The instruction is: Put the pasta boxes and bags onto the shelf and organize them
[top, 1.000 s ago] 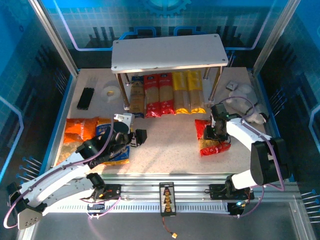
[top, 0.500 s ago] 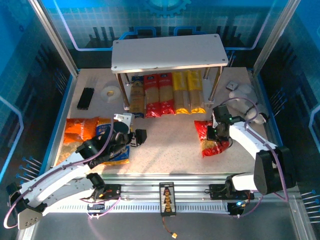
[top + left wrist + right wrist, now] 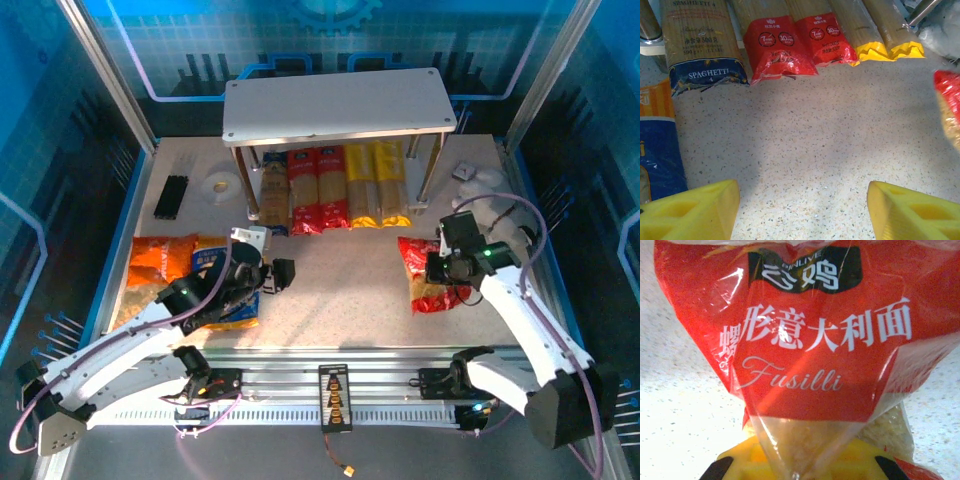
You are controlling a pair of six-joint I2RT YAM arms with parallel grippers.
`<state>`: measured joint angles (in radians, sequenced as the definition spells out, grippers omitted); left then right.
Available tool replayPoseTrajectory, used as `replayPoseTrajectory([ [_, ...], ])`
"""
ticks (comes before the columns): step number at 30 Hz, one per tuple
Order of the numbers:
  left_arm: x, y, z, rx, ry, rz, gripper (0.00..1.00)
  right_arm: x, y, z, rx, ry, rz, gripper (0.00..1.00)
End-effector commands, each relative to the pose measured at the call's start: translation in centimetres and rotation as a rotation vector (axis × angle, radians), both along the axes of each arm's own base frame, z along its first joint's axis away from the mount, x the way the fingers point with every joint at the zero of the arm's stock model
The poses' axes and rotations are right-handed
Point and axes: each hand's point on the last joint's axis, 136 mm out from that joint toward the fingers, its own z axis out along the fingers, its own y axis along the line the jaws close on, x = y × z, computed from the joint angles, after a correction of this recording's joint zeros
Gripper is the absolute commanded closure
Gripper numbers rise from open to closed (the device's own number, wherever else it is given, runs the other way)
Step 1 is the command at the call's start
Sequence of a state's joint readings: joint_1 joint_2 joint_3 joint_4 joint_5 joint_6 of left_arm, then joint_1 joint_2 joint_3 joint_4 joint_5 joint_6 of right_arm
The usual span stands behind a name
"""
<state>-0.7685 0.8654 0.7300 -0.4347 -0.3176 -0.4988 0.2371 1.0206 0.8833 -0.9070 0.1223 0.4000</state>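
While my right fingers clamp the red bag, it hangs above the table in front of the shelf's right leg, lifted and carried slightly rightward since before. Five spaghetti packs fill the shelf's lower tier. My left fingers hang open over the surface before the shelf's left end.

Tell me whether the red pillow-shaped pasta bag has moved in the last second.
Yes. The red pillow-shaped pasta bag, held by the right gripper, has shifted slightly right, away from the shelf's right front leg in the top view.
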Motion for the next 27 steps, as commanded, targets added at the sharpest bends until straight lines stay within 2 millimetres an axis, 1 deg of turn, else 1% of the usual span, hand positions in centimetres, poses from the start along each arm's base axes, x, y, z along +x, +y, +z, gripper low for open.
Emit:
replayPoseTrajectory([
  [1,0.3,-0.2,-0.1,-0.011,-0.003,0.002,0.31,0.6,-0.3,5.5,-0.005,-0.159,-0.012,1.0],
  [4,0.4,-0.3,0.0,-0.01,-0.004,-0.002,0.31,0.5,-0.1,9.3,0.016,-0.253,-0.003,1.0],
  [10,0.8,-0.9,0.1,-0.005,0.003,-0.01,0.31,1.3,1.1,20.4,0.072,-0.505,0.055,1.0],
  [12,1.0,-1.1,0.2,-0.009,0.003,-0.014,0.31,2.0,1.6,24.2,0.09,-0.585,0.077,1.0],
  [15,1.1,-1.4,0.4,-0.012,0.003,-0.018,0.31,3.5,2.2,28.8,0.1,-0.678,0.091,1.0],
  [18,1.2,-1.5,0.7,-0.011,0.0,-0.024,0.31,5.5,2.7,32.6,0.101,-0.77,0.099,1.0],
  [21,1.2,-1.4,1.0,-0.006,-0.005,-0.023,0.31,7.9,3.3,35.6,0.094,-0.833,0.106,1.0],
  [24,1.2,-1.3,1.2,0.005,-0.01,-0.02,0.31,10.4,4.1,38.3,0.095,-0.89,0.109,1.0],
  [27,1.3,-1.1,1.4,0.01,-0.015,-0.016,0.31,12.9,4.3,40.3,0.075,-0.949,0.085,1.0],
])
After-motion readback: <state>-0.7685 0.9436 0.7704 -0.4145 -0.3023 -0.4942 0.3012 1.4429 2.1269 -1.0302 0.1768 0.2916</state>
